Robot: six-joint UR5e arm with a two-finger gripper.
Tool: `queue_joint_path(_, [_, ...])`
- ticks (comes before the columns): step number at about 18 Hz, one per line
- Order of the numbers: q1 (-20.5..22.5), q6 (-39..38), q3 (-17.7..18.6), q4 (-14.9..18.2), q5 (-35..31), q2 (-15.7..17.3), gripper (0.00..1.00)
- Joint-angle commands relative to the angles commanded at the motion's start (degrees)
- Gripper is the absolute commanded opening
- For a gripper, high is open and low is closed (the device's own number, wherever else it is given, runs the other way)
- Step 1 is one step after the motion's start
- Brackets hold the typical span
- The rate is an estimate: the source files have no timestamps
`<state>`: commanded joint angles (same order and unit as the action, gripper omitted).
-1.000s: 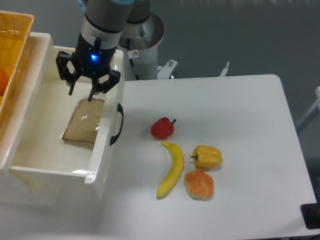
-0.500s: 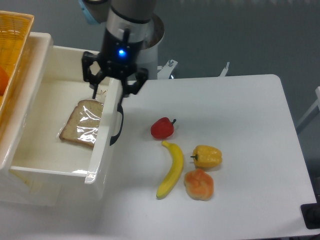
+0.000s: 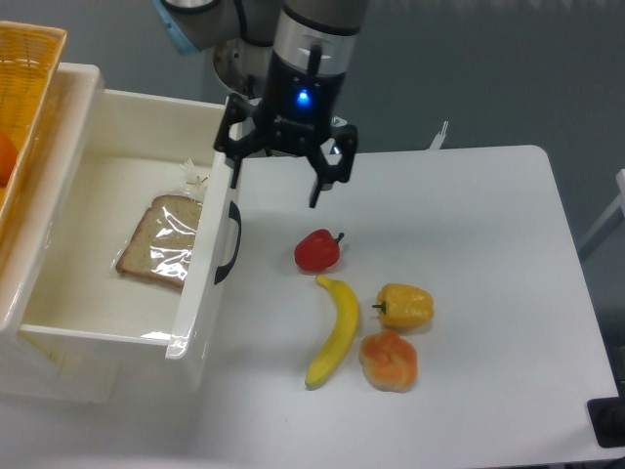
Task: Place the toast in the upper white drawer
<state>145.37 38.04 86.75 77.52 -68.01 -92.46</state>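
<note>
The black two-finger gripper [image 3: 278, 178] hangs with its fingers spread apart and nothing between them, above the white table [image 3: 459, 244] just beside the drawer's front wall.

At about eight o'clock from it, the flat tan slice of toast in crinkly clear plastic [image 3: 160, 240] lies on the floor of the large glossy cream-white drawer with the black curved handle [image 3: 117, 127], close against the front wall.

At five o'clock from the gripper sit a red apple-like fruit [image 3: 317, 250], a yellow banana [image 3: 335, 330], a yellow bell pepper [image 3: 405, 306] and an orange lumpy pastry [image 3: 389, 360].

An orange wicker basket [image 3: 27, 78] sits at nine o'clock, past the drawer.

By my judgement the placing is done, and the step in hand is the retreat. Next it need only clear off without touching the drawer wall.
</note>
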Motion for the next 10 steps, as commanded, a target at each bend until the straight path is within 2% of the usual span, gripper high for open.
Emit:
queue_joint_path(6, [0.00,12.31,0.35,0.09,-10.28,-2.46,1.00])
queue_joint_path(10, [-0.09,13.02,0.35,0.17,-14.07,-3.87,1.00])
